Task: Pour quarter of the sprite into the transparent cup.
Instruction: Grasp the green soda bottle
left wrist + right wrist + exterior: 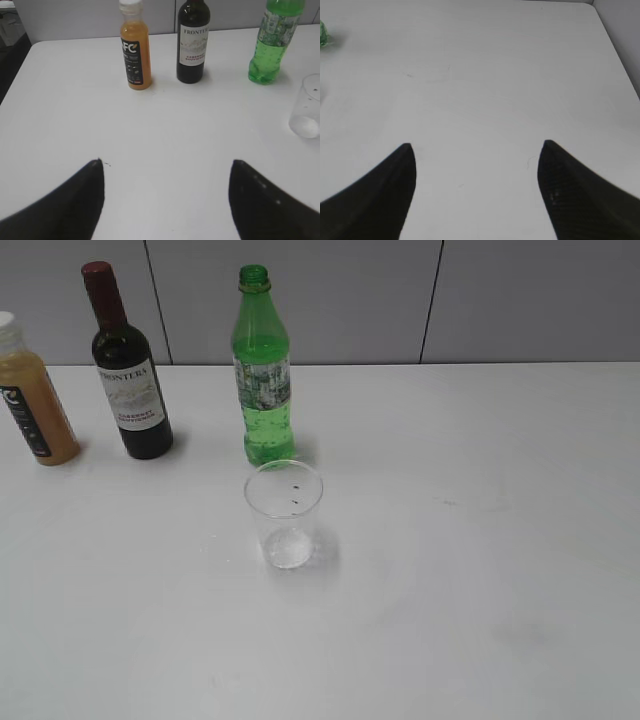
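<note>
The sprite (265, 380) is a green bottle with a label band and a green cap; it stands upright at the back middle of the white table. It also shows in the left wrist view (270, 45), and its base edge in the right wrist view (323, 36). The transparent cup (285, 513) stands upright and empty just in front of the bottle, and shows at the right edge of the left wrist view (306, 107). My left gripper (166, 162) is open and empty above bare table. My right gripper (477, 145) is open and empty. Neither gripper shows in the exterior view.
A dark wine bottle with a red cap (127, 370) and an orange juice bottle (30, 395) stand to the left of the sprite; both also show in the left wrist view, wine (192, 42) and juice (135, 47). The table's right edge (620, 60) is close to the right gripper.
</note>
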